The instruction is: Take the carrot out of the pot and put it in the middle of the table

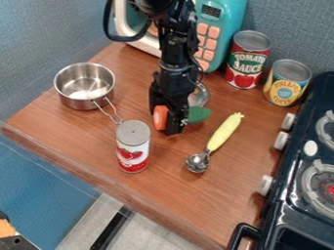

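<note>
Your carrot is outside the pot, near the middle of the desk, gripped in the end effector. You see its orange end and green top on opposite sides of a finger that hides the part between; you cannot tell whether it touches the desk. Behind the end effector, you have a round metal thing, partly covered and hard to name. Toward you stands a red-and-white can, overlapping the tip of the wire handle of the metal pot, upright to the left. On your right lies a scoop with a yellow handle; beyond it stand a red can and a yellow can. The toy microwave behind is cut off at the top and partly hidden by the arm; the stove runs off your right edge.
</note>
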Controlling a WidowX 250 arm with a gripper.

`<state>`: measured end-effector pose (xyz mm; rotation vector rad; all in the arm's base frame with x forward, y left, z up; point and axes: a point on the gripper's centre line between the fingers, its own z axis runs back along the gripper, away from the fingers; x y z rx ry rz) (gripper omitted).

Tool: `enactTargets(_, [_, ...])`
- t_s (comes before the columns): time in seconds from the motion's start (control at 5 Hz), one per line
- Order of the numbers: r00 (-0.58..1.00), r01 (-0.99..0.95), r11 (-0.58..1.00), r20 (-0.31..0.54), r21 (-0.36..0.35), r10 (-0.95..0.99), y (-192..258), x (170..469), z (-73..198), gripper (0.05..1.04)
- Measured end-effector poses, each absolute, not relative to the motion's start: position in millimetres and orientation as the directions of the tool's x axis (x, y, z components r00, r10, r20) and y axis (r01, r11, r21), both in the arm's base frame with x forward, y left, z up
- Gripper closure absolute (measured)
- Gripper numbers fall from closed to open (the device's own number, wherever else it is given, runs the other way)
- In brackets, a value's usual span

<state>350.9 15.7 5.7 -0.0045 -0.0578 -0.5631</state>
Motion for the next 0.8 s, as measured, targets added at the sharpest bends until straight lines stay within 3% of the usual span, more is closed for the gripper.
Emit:
enactTargets(0.6, [0.805, 0.546, 0.837, 0.247, 0.045, -0.539, 19.6, 345.7, 100.7, 0.083])
enactTargets(0.8, [0.804, 0.55, 0.834, 0.245, 0.042, -0.542, 19.2, 344.7, 99.8, 0.083])
